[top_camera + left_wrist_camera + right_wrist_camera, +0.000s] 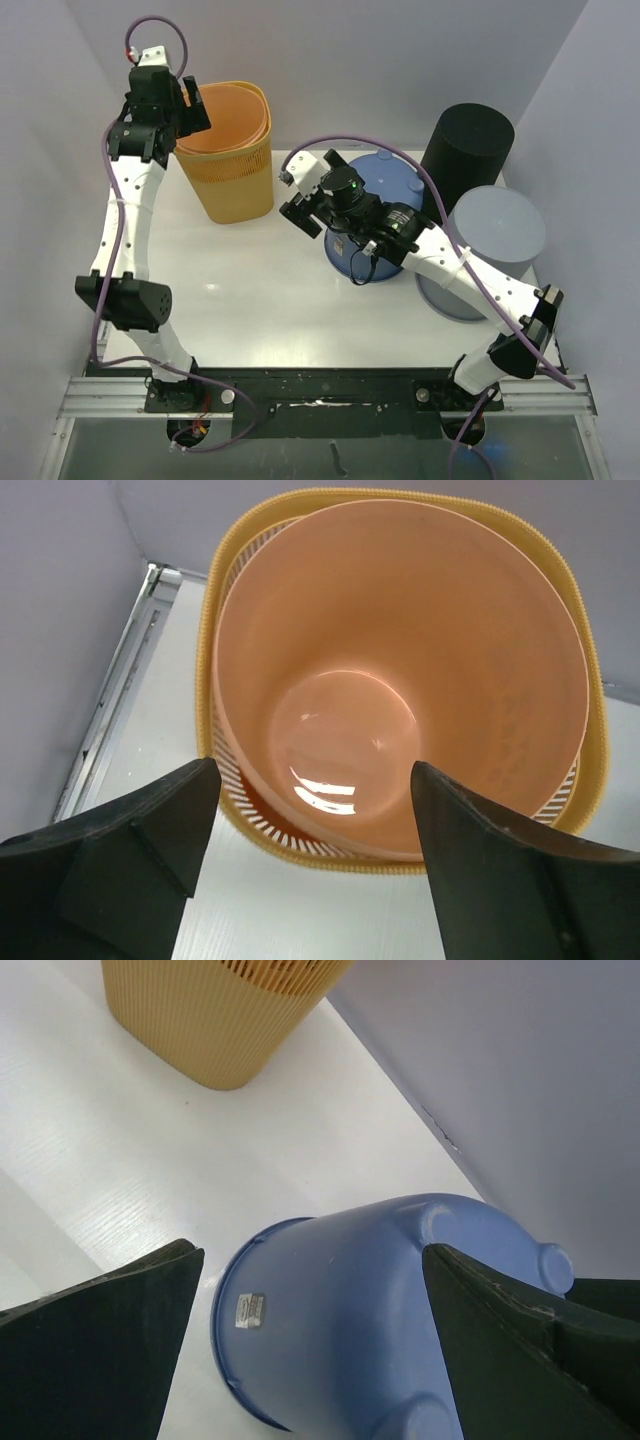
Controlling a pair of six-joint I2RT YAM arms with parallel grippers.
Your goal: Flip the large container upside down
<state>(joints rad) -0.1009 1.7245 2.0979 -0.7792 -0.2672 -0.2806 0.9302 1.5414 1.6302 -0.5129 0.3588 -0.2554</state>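
Your basket (pixel 238 190), which I'm taking as the large container, is standing upright just below the left end effector (pixel 192 108), with an orange bin (pixel 235 115) nesting inside it. That end effector is gaping wide and holding nothing. The right end effector (pixel 300 195) is hanging even wider over the blue bucket (pixel 390 178), also empty.

You're risking pinching only the bin's rim, or the loose bin sliding out mid-flip and knocking the bucket beside the right end effector.

You're working with one basket, one bin, one bucket, one black cylinder (pixel 465 145) and one grey tub (pixel 497 235) on the tabletop (pixel 260 290).
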